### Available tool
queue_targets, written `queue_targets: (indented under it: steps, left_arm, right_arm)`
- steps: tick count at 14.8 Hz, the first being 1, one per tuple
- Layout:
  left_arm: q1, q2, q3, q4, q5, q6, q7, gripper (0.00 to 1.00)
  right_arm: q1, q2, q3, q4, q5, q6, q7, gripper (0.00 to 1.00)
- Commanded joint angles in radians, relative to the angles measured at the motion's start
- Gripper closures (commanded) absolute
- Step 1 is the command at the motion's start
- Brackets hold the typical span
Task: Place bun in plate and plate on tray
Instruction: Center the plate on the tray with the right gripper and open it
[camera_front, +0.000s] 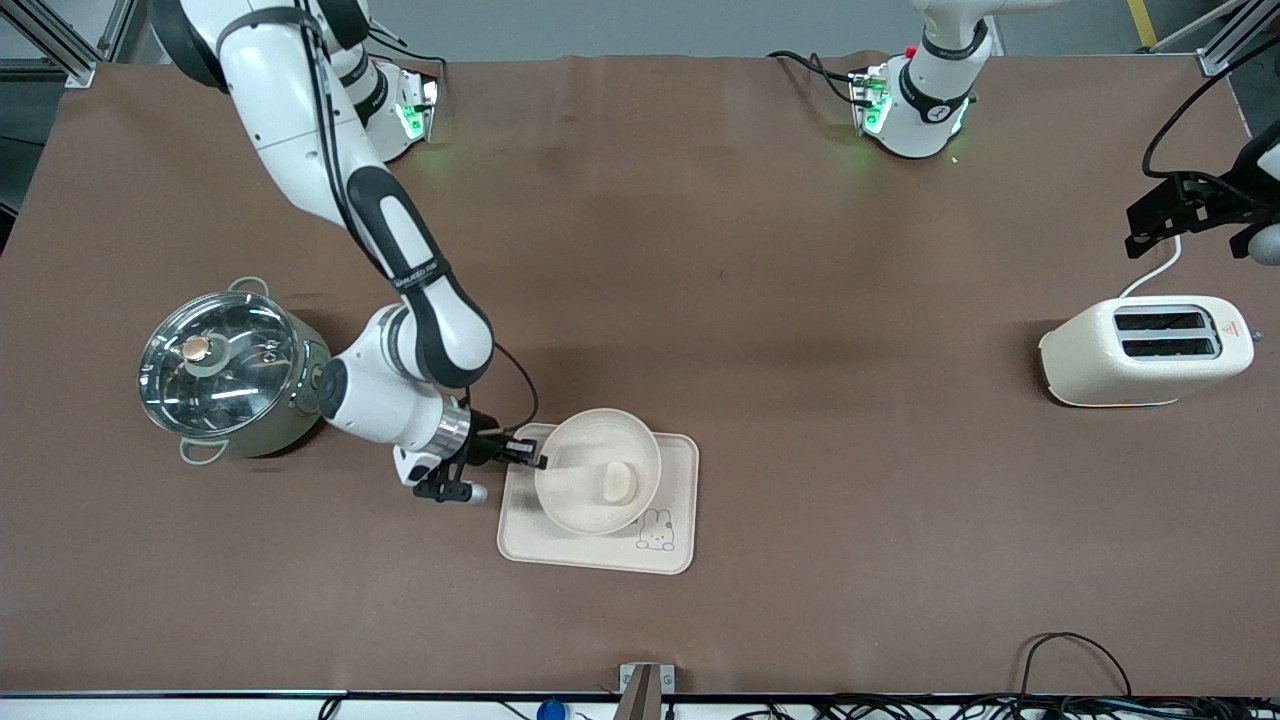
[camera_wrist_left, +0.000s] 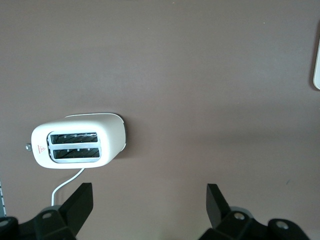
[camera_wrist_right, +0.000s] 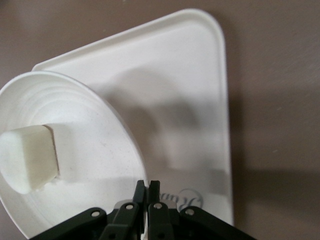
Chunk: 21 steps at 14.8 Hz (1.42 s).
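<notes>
The plate (camera_front: 597, 470), carrying the bun (camera_front: 617, 482), is clamped at its rim by the right end effector (camera_front: 530, 458) over the tray (camera_front: 598, 552); it should be lowered level before release. The left end effector (camera_wrist_left: 150, 200) waits, fingers apart, over the tabletop (camera_front: 800, 300) near the toaster (camera_front: 1145, 350).

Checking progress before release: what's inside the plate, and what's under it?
The bun lies inside the plate. The tray is under it; the plate covers much of the tray's surface. The right claw, shut on the plate's rim, hides that contact point.
</notes>
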Motion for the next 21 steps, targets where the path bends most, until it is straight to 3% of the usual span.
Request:
queue_targets:
  steps: [1, 3, 9, 14, 15, 16, 17, 20, 21]
  left_arm:
    - [0.001, -0.018, 0.009, -0.017, -0.019, -0.001, 0.002, 0.0]
    - [0.001, -0.014, 0.009, -0.014, -0.017, -0.001, 0.005, 0.0]
    - [0.001, -0.014, 0.009, -0.017, -0.054, 0.0, 0.004, 0.0]
    - [0.001, -0.012, 0.006, -0.017, -0.054, 0.003, 0.005, 0.0]
    - [0.001, -0.01, 0.006, -0.017, -0.054, 0.003, 0.005, 0.0]
    - [-0.001, -0.01, 0.006, -0.017, -0.053, 0.006, 0.005, 0.0]
    - [-0.001, -0.006, 0.006, -0.018, -0.053, 0.006, 0.005, 0.0]
    - [-0.002, -0.004, 0.004, -0.017, -0.053, 0.008, 0.005, 0.0]
    - [-0.002, -0.004, 0.003, -0.017, -0.053, 0.008, 0.005, 0.0]
  right_arm:
    - [-0.021, 0.014, 0.013, 0.045, -0.114, -0.03, 0.115, 1.0]
    - [-0.023, 0.037, 0.013, 0.086, -0.177, -0.051, 0.193, 1.0]
    - [-0.01, 0.112, 0.013, 0.165, -0.236, -0.064, 0.227, 1.0]
    - [-0.009, 0.119, 0.013, 0.179, -0.239, -0.064, 0.233, 0.97]
    - [-0.007, 0.119, 0.013, 0.179, -0.239, -0.061, 0.233, 0.85]
    - [-0.009, 0.12, 0.015, 0.179, -0.237, -0.059, 0.233, 0.63]
    - [-0.012, 0.122, 0.015, 0.179, -0.237, -0.059, 0.233, 0.49]
    - [-0.02, 0.117, 0.015, 0.179, -0.237, -0.065, 0.233, 0.2]
    - [-0.02, 0.114, 0.015, 0.179, -0.239, -0.067, 0.232, 0.18]
